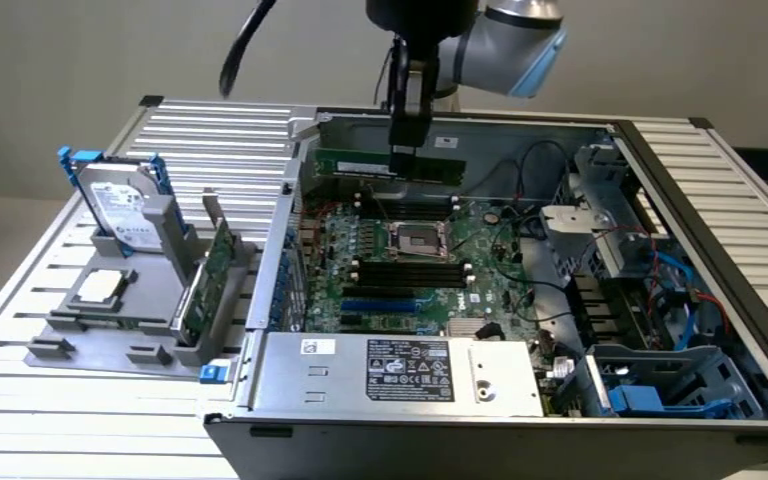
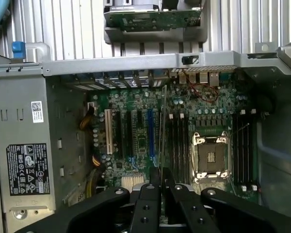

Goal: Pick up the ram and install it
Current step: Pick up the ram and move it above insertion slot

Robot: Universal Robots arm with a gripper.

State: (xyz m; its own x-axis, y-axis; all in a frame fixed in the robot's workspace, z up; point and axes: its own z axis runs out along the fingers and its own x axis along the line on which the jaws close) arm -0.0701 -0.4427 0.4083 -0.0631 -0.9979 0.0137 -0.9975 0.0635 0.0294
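Ram point(image 1: 352, 163) in the gripper point(image 1: 402, 153), jaws narrow.

hard drive point(image 1: 124, 212), expansion card point(image 1: 208, 272) and processor chip point(image 1: 101, 287) on a grey holder point(image 1: 84, 337) atop a slatted table point(image 1: 211, 140)

Exterior overlooks motherboard point(image 1: 498, 285); wrist, behind hand point(image 2: 161, 177), looks nearer.

I see the thin green ram stick point(image 1: 351, 163) above the green motherboard point(image 1: 491, 272) at twelve o'clock, the grey plastic rack point(image 1: 80, 345) at nine o'clock.
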